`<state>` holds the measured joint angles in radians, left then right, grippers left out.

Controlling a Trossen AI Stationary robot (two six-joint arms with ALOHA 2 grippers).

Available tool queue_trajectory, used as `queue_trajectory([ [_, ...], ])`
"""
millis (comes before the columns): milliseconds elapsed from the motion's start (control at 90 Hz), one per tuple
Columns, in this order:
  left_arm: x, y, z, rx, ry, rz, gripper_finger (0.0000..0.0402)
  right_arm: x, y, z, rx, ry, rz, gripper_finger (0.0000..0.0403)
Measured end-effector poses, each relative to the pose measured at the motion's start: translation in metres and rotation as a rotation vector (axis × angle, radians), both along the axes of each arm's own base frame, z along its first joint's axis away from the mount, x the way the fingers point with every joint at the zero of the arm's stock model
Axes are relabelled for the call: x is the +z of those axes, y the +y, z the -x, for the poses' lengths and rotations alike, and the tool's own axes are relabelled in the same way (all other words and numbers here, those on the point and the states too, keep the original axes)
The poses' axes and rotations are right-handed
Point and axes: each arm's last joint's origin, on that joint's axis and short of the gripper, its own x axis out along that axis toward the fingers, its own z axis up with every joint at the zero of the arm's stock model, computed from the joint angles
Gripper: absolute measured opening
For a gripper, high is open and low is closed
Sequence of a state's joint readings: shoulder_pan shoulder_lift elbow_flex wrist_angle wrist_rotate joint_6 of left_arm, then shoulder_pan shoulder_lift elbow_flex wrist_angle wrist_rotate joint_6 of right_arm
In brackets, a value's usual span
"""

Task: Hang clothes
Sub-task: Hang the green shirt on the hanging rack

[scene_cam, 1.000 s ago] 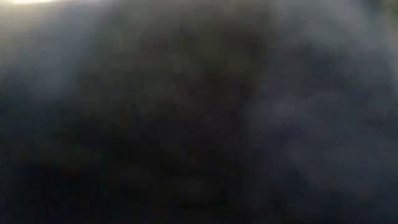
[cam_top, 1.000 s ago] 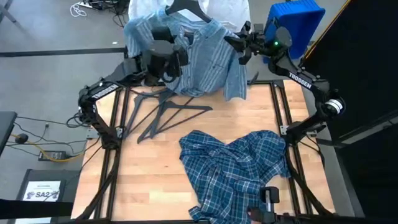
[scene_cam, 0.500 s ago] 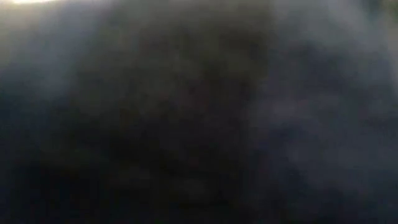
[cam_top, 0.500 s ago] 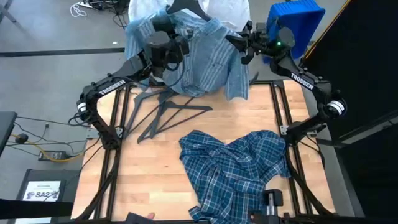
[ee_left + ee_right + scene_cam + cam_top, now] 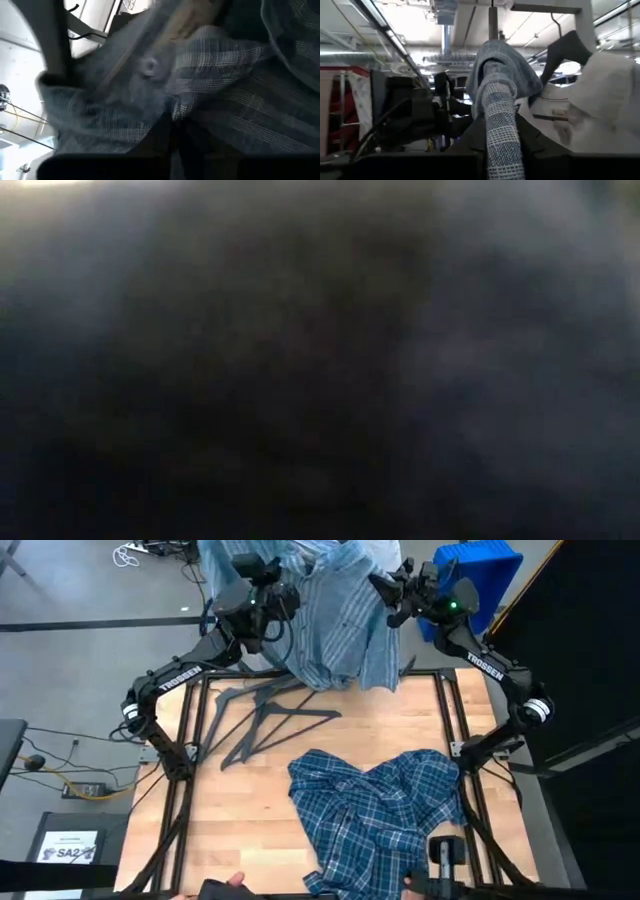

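Nearest the front edge of the desk, the plaid shirt is lying crumpled and untouched, and a person's hand is showing just at that edge. Behind it, spare hangers are lying loose on the wood. The low view is showing nothing but dark blur.

At the far edge, both arms are holding the striped shirt up in the air. Over the last second they have been lifting it and carrying it farther back, so it is now hanging higher, close beside the white shirt already on its hanger. The left gripper is pressing into the shirt's left side, with cloth bunched right at its jaws in the left wrist view; whether they are pinching it cannot be told. The right gripper is clamping a rolled fold of the striped cloth between closed jaws.

That rise suggests the striped shirt is being brought toward the rail, with the plaid shirt yet to be hung.
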<state>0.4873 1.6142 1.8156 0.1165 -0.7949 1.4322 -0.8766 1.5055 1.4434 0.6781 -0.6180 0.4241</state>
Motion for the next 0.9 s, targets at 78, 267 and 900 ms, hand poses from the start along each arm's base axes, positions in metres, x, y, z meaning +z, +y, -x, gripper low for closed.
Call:
queue_trajectory([
  [78,0.0,-0.001,0.0,0.002,0.003,0.003,0.0001,0.004,-0.006,-0.007,0.021,0.014,-0.021,0.0016],
  [267,0.0,-0.002,-0.001,-0.001,0.001,0.002,0.0,0.007,-0.027,-0.02,0.074,0.028,-0.09,0.0016],
  [900,-0.005,-0.003,-0.003,0.019,0.076,0.021,0.0001,0.003,-0.065,0.009,-0.004,0.085,-0.21,0.0016],
])
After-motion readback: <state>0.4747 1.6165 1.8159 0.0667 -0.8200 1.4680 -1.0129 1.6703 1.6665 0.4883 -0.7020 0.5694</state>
